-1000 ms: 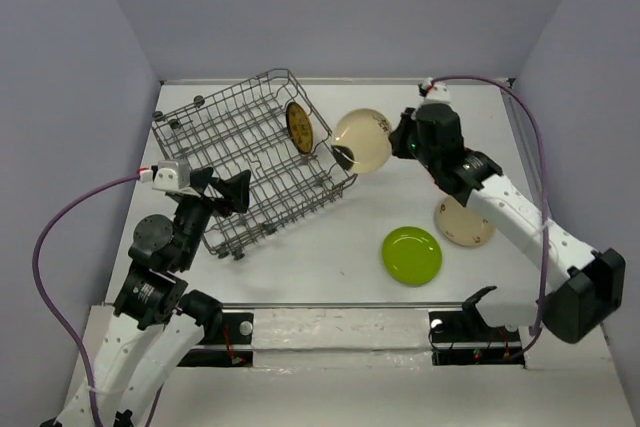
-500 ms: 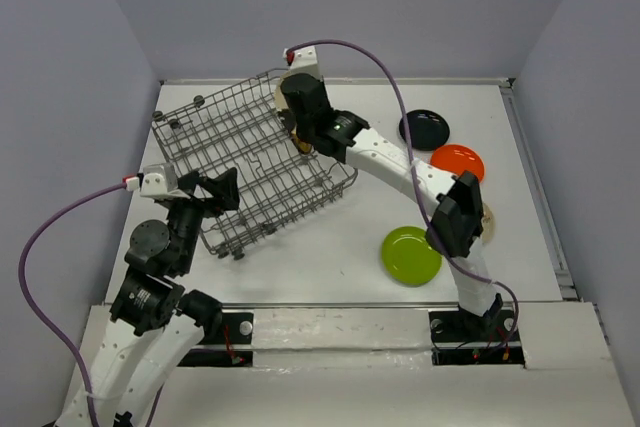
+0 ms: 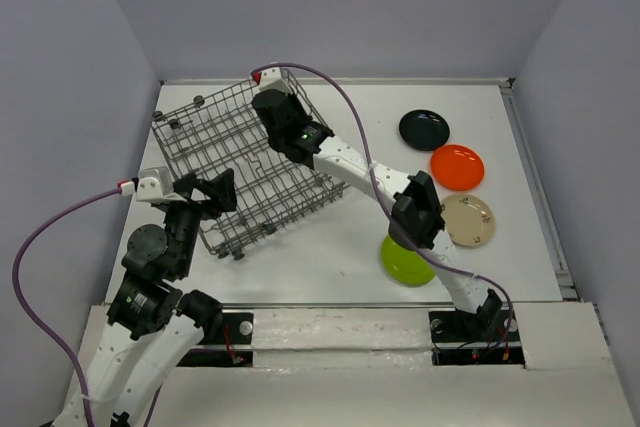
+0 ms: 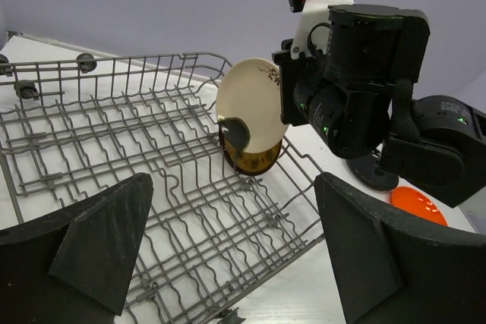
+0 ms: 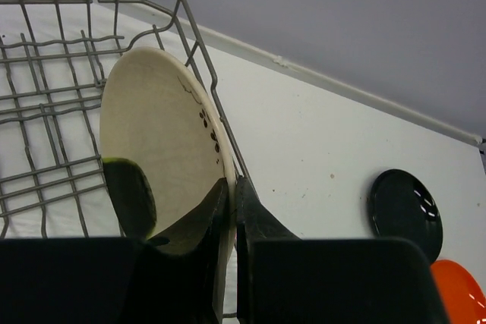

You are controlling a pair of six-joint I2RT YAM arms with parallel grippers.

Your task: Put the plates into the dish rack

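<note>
The dish rack [image 3: 235, 162] of grey wire sits tilted at the back left of the table, also the dish rack [image 4: 144, 157] in the left wrist view. My right gripper [image 3: 272, 112] reaches over its far side, shut on the rim of an upright cream plate [image 5: 156, 138], also the cream plate [image 4: 249, 108] in the left wrist view. A brown-yellow patterned plate [image 4: 254, 161] stands in the rack just behind it. Black [image 3: 424, 129], orange [image 3: 457, 166], beige [image 3: 467, 220] and lime green [image 3: 403, 264] plates lie on the table at right. My left gripper [image 4: 235, 256] is open at the rack's near edge.
The right arm [image 3: 360, 172] stretches across the table over the rack's right corner and hides part of the lime green plate. Grey walls close in the table on three sides. A purple cable [image 3: 330, 97] loops above the rack.
The right arm has swung left with the cream plate, from the right of the rack to over its far side. The left arm has hardly moved.
</note>
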